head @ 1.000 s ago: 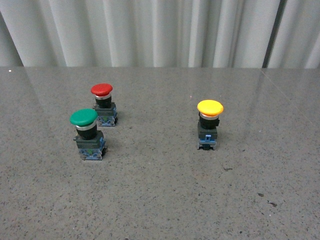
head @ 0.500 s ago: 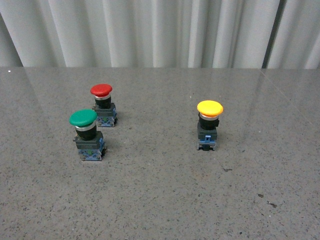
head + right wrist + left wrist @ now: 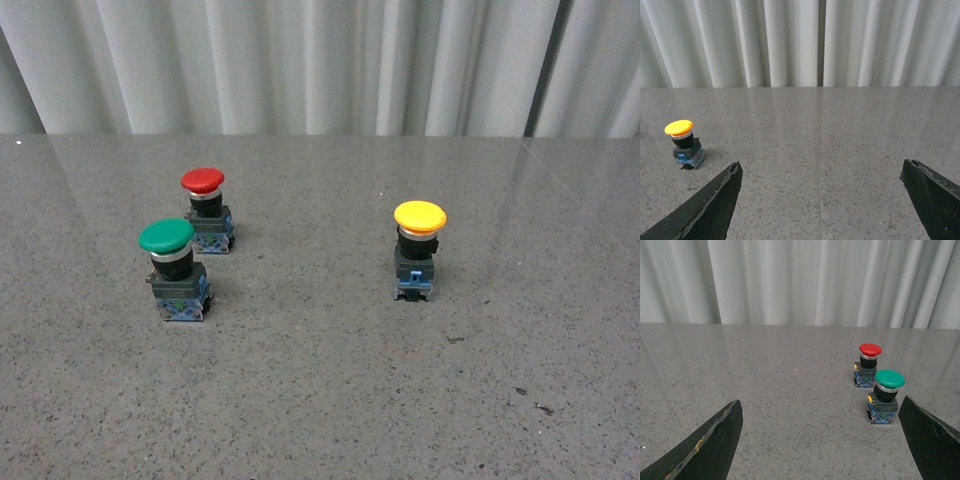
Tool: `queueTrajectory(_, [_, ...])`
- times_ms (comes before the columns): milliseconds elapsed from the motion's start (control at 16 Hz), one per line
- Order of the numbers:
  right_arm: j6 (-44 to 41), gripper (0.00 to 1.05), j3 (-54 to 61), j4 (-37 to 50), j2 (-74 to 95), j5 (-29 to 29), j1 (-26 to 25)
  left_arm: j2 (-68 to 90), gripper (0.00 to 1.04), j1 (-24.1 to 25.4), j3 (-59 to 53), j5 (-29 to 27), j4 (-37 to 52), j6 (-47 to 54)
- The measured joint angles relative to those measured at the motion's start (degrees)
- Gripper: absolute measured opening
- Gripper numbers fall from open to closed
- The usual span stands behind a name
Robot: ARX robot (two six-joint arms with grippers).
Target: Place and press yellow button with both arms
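Left tool (image 3: pixel 820 440) and right tool (image 3: pixel 820 200) spread, empty

Front view: high, facing curtain (image 3: pixel 300 65) at 12 o'clock across table (image 3: pixel 320 400). Wrist views: low, level, curtain-facing, between spread claw fingers (image 3: pixel 705 447). Shared: table, curtain.

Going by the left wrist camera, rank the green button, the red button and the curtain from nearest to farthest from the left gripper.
1. Green button: nearest, just ahead of one finger of the open left gripper.
2. Red button: right behind the green one, farther back on the table.
3. Curtain: farthest, beyond the table's far edge.
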State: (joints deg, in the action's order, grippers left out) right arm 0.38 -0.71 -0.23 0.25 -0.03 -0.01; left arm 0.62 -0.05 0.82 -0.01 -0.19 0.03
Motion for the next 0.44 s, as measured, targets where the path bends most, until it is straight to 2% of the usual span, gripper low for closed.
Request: queueTrajectory(438, [0.0, 0.98, 0.0, 0.0, 0.0, 0.0, 0.0, 0.0, 0.98, 0.0, 0.0, 0.0, 0.0, 0.0])
